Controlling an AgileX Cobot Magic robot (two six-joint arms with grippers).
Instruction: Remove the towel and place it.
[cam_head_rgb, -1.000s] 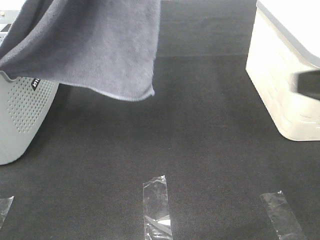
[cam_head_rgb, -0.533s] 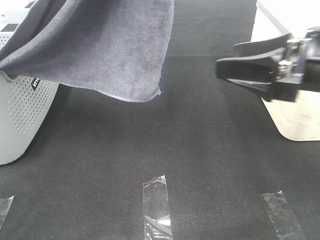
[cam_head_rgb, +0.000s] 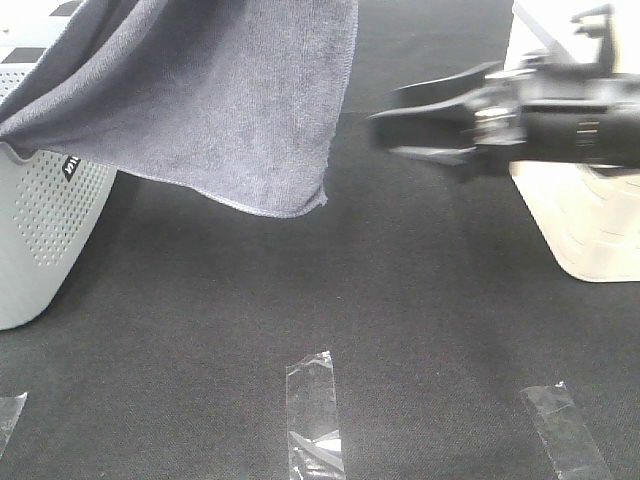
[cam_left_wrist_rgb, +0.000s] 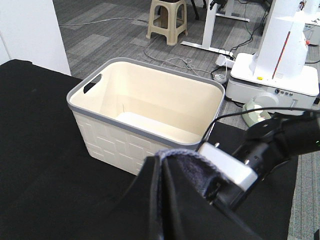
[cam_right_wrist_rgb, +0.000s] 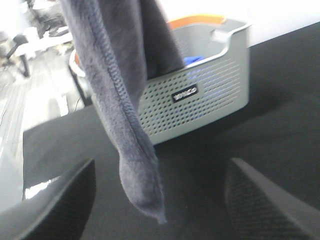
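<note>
So the towel is up in the air on the left. One end is pinched tight in the left tool, and the rest is draped over the rim of the grey basket. A free corner dangles above the counter, not touching it as far as I can tell. The right tool sits just right of that hanging edge at about its height, fingers spread wide with nothing in them.

My read is that the step in hand is a second grab, so the towel can be carried stretched between both arms, probably over to the cream basket.

How I'd do it:

- Go for the hem a bit above the corner, not the very tip. A tip grab on floppy terry slips out easily.
- In the right wrist view the hem hangs roughly between the two fingers, so the line looks fine. Push straight in until the cloth is deep between the pads, and only then close.
- Take it slow. A bump will set the edge swinging and the fingers will close on air.
- The left clamp shouldn't loosen until the right one has a proper bite.
- After that, lift before moving sideways. Part of the towel lies over the grey basket, and I can't see how much is inside. There's a blue cloth in there that could get dragged along.
</note>
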